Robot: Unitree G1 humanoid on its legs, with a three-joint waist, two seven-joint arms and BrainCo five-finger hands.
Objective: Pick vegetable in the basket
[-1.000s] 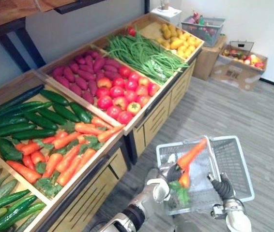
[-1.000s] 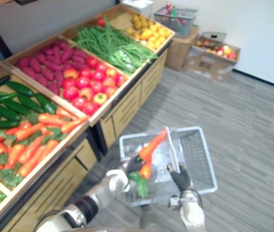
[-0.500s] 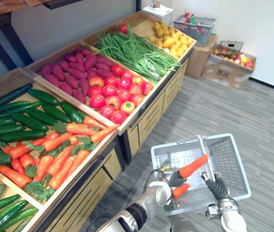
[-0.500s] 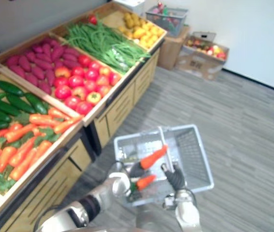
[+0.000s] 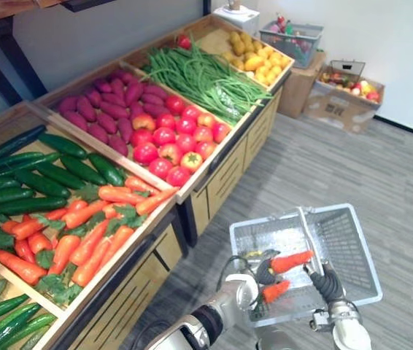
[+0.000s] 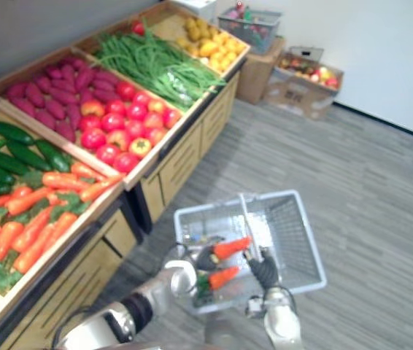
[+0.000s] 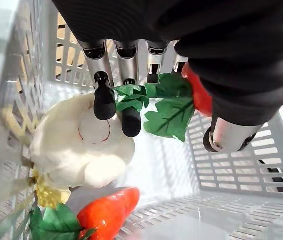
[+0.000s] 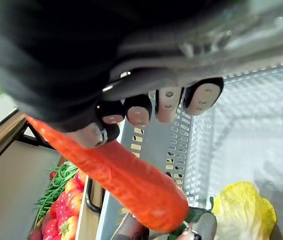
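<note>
My left arm reaches in from the lower left, and my left hand [image 5: 261, 271] is inside the grey mesh basket [image 5: 345, 240], just over its near wall. Its fingers [image 7: 104, 102] are spread open, letting go of a carrot [image 5: 292, 261] at its leafy green top. The carrot juts out almost level from the hand, its tip pointing across the basket toward the handle [image 5: 306, 227], above the basket's floor rather than lying on it.

Below it, on the floor of the basket, lie a second carrot [image 5: 274, 291], a white rounded vegetable [image 7: 79, 147] and a yellow-green leafy one [image 8: 242, 209].

My right arm comes up from the lower right. My right hand [image 5: 325, 283] is at the near end of the handle with its fingers [image 8: 139, 115] clenched round the bar, carrying the basket above the grey floor, beside the wooden produce stand [image 5: 225, 186].
</note>
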